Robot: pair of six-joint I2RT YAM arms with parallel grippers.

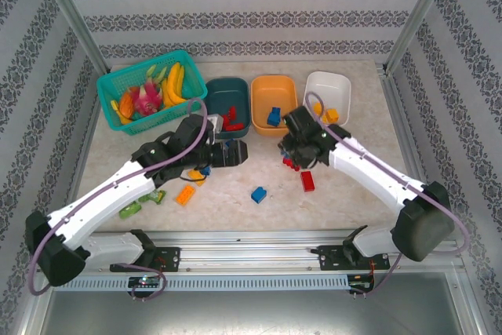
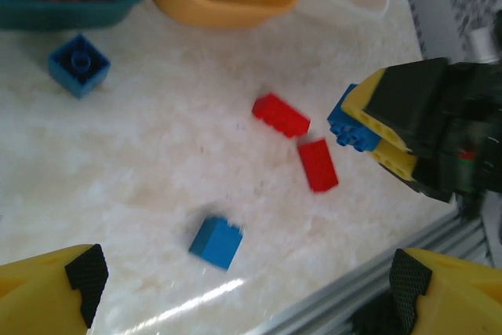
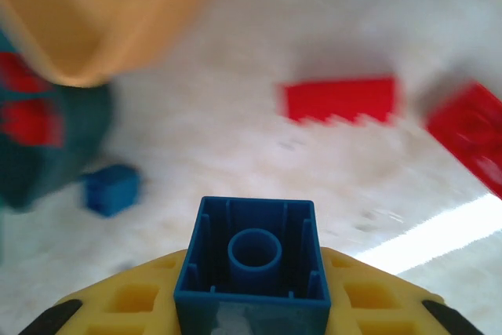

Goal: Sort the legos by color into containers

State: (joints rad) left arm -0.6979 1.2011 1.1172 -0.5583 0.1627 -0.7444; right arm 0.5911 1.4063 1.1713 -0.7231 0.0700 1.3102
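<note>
My right gripper [image 2: 372, 131] is clamped on a blue brick [image 3: 252, 260], just in front of the orange tub [image 1: 260, 106] — the carrying step, I judge. Next: lift it over that tub's rim, then release. My left gripper [image 2: 247, 284] hangs wide open — empty.

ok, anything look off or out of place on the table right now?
Nothing spilled or mis-sorted: the dark teal tub holds red bricks, the orange tub a blue brick, the white tub orange-yellow bricks. Only oddity: two small green items lying on the table at near left, matching no sorted colour.
</note>
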